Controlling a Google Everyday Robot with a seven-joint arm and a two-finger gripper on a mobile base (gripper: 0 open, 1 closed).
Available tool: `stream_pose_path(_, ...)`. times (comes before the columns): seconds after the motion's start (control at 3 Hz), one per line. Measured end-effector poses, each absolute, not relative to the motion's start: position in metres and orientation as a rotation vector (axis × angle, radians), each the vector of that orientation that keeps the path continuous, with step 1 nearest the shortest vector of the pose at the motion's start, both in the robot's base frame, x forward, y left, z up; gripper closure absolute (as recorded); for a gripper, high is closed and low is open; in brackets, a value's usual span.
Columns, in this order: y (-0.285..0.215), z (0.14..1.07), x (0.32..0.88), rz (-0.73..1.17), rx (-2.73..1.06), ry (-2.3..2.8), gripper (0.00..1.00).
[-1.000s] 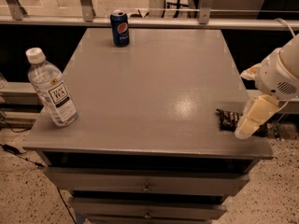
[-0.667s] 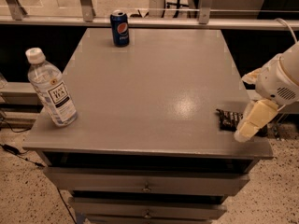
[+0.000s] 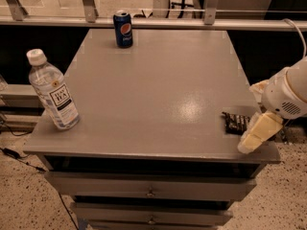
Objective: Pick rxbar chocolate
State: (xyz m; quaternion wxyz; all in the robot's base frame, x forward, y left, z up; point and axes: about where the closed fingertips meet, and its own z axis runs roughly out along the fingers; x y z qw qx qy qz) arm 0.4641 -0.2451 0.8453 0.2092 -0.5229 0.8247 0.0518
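Observation:
The rxbar chocolate [image 3: 235,122] is a flat dark bar with pale lettering. It lies near the table's front right corner. My gripper [image 3: 256,131] comes in from the right, a pale yellow tip below a white rounded wrist. It hangs right beside the bar, at its right end, and covers that end of the wrapper. I cannot tell whether it touches the bar.
A blue soda can [image 3: 123,28] stands at the back of the grey table [image 3: 158,90]. A clear water bottle [image 3: 53,97] stands upright at the front left edge. A rail runs behind the table. Drawers sit below the top.
My gripper has moved slightly down and toward the table's front edge, staying beside the bar. The bar, can and bottle have not moved.

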Motion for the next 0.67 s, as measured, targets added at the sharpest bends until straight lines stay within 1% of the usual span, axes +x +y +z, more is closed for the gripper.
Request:
stream_pose_path(0.33, -0.2445, 0.8403, 0.4615, 0.142, -1.435, 2.303, 0.33)
stream_pose_path(0.67, -0.2444, 0.838, 0.4601, 0.143, -1.425, 2.311, 0.57)
